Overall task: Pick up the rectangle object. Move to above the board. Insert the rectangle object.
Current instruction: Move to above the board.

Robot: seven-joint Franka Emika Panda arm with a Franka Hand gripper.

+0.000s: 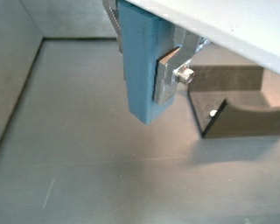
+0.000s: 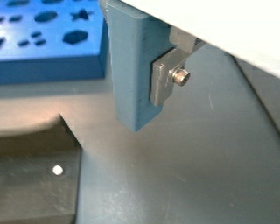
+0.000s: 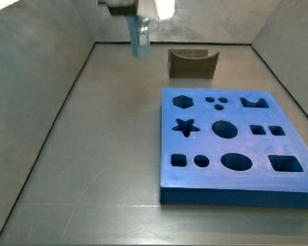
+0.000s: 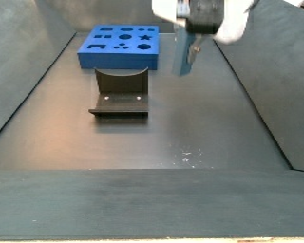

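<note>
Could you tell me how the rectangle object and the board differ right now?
The rectangle object is slim and pale blue; the board is a wide, bright-blue slab. The object hangs upright, clamped in the gripper off the floor; the board lies flat. The board has shaped holes; the object shows none. Both are blue.

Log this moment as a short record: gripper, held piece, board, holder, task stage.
gripper: raised above the floor, shut on the rectangle object
rectangle object: pale blue block, hanging upright between the fingers, clear of the floor
board: bright blue slab with shaped holes, flat on the floor, apart from the gripper
holder: dark U-shaped, empty, on the floor between gripper and board in a side view
task stage: object picked up; not yet above the board
</note>
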